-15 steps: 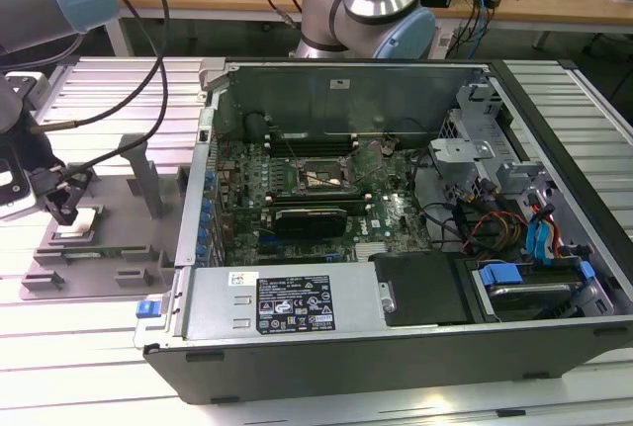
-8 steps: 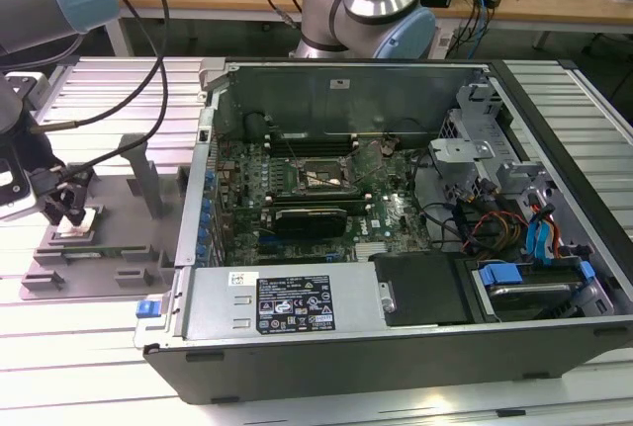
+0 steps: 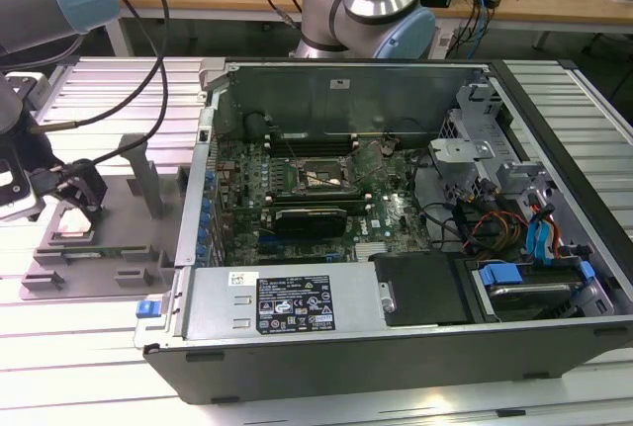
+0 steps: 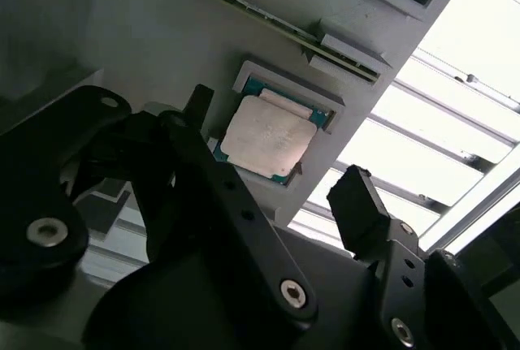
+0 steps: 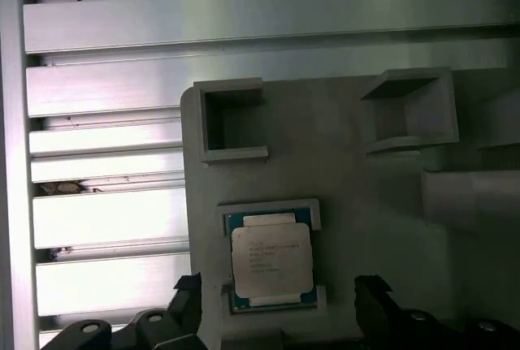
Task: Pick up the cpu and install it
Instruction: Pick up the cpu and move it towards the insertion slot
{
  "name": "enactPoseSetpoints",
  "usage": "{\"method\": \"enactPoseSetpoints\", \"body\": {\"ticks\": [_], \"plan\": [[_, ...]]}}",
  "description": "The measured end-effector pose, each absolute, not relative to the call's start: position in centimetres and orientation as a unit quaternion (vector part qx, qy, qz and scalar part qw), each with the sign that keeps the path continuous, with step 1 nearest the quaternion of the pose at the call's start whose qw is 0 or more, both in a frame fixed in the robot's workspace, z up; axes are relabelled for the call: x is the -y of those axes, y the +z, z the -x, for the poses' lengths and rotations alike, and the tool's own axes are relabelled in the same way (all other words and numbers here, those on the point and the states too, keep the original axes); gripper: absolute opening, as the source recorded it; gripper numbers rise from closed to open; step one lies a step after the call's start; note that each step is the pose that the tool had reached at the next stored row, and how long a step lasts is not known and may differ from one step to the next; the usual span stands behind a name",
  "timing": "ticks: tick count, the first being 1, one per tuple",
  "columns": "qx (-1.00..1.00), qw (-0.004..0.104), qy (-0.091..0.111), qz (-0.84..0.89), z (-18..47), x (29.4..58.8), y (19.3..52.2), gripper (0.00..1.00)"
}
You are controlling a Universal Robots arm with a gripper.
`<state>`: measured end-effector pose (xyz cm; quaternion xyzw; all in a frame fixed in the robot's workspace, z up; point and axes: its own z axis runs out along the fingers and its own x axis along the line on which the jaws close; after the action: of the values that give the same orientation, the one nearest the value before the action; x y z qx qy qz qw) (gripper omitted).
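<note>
The cpu [image 4: 266,136] is a flat square chip with a silver-white top, lying in a shallow recess of a grey fixture plate [image 5: 349,196]. In the exterior view, the plate [image 3: 109,253] sits on the table at the exterior view's left, beside the computer case, with the cpu [image 3: 72,230] on it. My gripper [image 3: 75,199] hangs just above the chip. In both wrist views its black fingers [image 5: 370,300] stand apart, one on each side of the cpu [image 5: 270,259], without touching it. The gripper [image 4: 279,149] is open and holds nothing.
An open computer case [image 3: 396,347] lies to the exterior view's right of the fixture, with the motherboard socket [image 3: 316,181] near its middle, cables and drive bays further right. A grey upright post [image 3: 148,174] and empty square pockets [image 5: 231,118] rise from the fixture. The table is ribbed aluminium [image 5: 97,90].
</note>
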<state>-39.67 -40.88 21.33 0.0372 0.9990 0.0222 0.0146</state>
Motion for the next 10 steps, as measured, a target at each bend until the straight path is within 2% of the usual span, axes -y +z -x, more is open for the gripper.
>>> {"method": "enactPoseSetpoints", "body": {"ticks": [10], "plan": [[-0.999, 0.015, 0.027, -0.037, 39.7, 40.8, 19.2, 0.84]]}}
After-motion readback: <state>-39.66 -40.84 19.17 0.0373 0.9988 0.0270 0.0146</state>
